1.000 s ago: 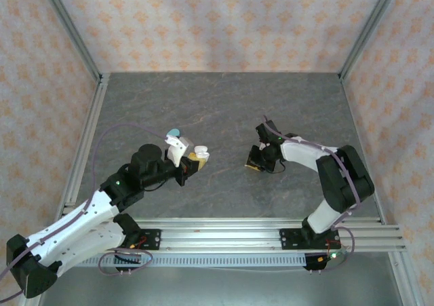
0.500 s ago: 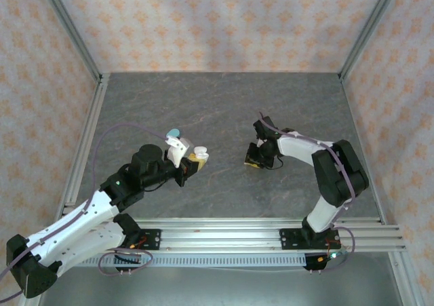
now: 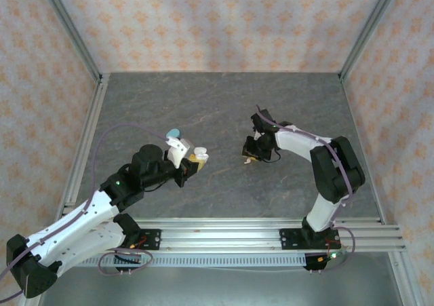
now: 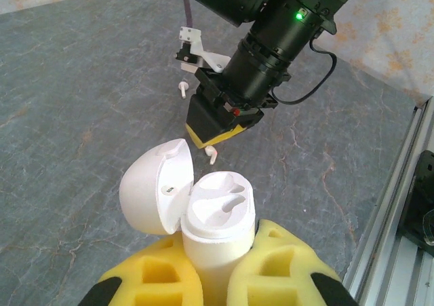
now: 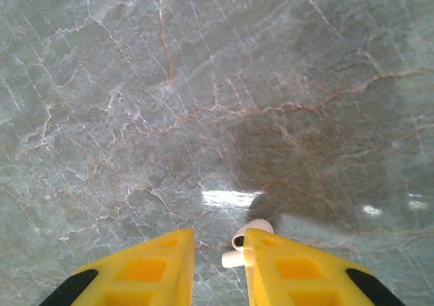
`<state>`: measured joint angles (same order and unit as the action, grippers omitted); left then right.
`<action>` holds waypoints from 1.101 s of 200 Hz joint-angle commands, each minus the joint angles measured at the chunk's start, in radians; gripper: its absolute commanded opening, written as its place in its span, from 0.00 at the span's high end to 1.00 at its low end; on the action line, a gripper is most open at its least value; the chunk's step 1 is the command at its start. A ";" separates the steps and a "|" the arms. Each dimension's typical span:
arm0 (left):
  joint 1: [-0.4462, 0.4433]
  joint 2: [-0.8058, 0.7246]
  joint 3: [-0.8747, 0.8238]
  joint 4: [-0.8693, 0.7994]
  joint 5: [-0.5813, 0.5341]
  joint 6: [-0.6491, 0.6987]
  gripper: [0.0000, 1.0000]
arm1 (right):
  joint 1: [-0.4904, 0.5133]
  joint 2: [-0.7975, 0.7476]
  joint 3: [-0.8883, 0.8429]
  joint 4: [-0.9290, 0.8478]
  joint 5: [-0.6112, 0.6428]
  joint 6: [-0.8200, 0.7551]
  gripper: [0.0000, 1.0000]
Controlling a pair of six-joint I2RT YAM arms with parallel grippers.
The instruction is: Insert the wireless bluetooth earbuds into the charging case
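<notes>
1. A white earbud point(image 5: 247, 243) appears to rest on the worktop point(image 5: 135, 116). It is seen between the fingers of the right gripper point(image 5: 218, 238), against one finger and clear of the other.
2. The right gripper's jaws are set a little apart around the earbud, so nothing is clamped.
3. The case point(image 4: 218, 214) is clamped upright in the left gripper point(image 4: 220, 252). Its lid point(image 4: 154, 190) is swung back and both sockets are empty. It is turned towards the right gripper, near it but apart.
4. A second earbud point(image 4: 182, 87) is seen on the worktop beyond the right gripper.
5. The step in hand is judged to be the pickup of the first earbud; none is yet seated.
6. Next, the jaws would need to be brought together squarely on the earbud. Because it sits off centre, it could be squeezed out. It would then be lifted, carried to the case and lined up stem-first with a socket.
</notes>
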<state>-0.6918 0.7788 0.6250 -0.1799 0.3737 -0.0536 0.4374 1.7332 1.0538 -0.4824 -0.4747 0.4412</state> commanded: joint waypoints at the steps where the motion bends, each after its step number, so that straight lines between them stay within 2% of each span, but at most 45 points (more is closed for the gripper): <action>1: -0.003 -0.003 -0.001 -0.020 -0.028 0.016 1.00 | -0.003 -0.005 0.025 -0.061 0.007 -0.020 0.73; 51: -0.003 0.012 0.001 -0.002 -0.024 0.018 1.00 | -0.004 -0.111 -0.001 -0.098 0.092 0.012 0.68; 84: -0.003 0.028 0.008 -0.004 -0.013 0.018 1.00 | -0.003 -0.139 -0.049 -0.070 0.062 0.079 0.68; 137: -0.003 0.030 0.007 -0.008 -0.009 0.023 1.00 | -0.004 -0.114 -0.100 0.002 -0.003 0.168 0.64; 220: -0.003 0.020 -0.005 -0.010 -0.014 0.034 1.00 | -0.004 -0.035 -0.093 0.024 -0.021 0.185 0.63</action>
<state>-0.6918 0.8097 0.6250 -0.1802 0.3614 -0.0502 0.4374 1.6756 0.9627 -0.4736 -0.4900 0.6090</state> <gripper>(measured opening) 0.088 0.370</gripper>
